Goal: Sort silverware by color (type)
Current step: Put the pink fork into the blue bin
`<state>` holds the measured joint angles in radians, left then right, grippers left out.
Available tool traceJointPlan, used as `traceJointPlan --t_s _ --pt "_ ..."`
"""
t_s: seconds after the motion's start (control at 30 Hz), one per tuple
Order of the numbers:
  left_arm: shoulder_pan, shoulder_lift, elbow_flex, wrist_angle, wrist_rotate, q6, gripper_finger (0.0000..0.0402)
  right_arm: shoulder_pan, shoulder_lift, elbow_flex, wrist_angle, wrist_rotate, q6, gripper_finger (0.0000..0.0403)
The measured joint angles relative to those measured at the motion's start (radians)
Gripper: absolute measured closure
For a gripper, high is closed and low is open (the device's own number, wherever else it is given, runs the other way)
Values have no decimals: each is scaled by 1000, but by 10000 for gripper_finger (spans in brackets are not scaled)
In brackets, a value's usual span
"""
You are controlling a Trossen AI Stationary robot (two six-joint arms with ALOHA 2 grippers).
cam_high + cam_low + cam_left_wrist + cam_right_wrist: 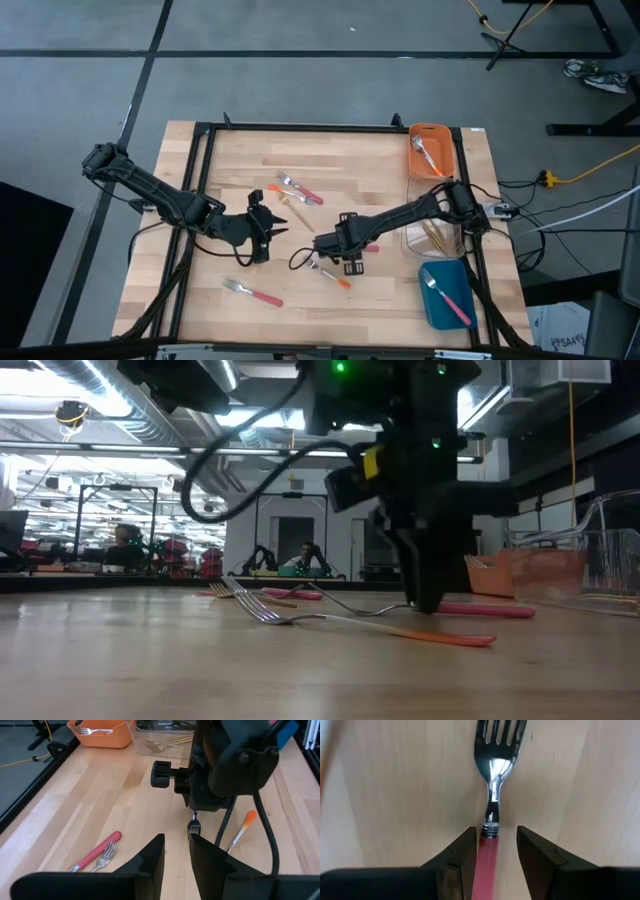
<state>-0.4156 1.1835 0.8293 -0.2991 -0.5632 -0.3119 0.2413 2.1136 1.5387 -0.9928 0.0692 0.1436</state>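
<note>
**Polished steel, glossy plastic, pale matt wood**

The table (330,160) is light wood in jointed strips — smooth, matt, with visible grain. The pink-handled fork (492,795) has a mirror-bright metal head and neck, and a translucent, glossy plastic handle. The orange-handled fork (370,625) looks likewise: shiny metal tines, smooth plastic grip. The orange bin (432,150) and blue bin (448,292) look like smooth opaque plastic; the clear bin (590,555) between them is transparent and glossy. The right gripper's fingers (455,860) are dark and matt — plastic-looking.
</note>
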Motion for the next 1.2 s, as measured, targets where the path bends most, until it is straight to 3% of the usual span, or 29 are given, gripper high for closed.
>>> traceJointPlan --t_s 1.2 --pt "0 0 0 1 0 0 317 0 -1 -28 48 1 6 269"
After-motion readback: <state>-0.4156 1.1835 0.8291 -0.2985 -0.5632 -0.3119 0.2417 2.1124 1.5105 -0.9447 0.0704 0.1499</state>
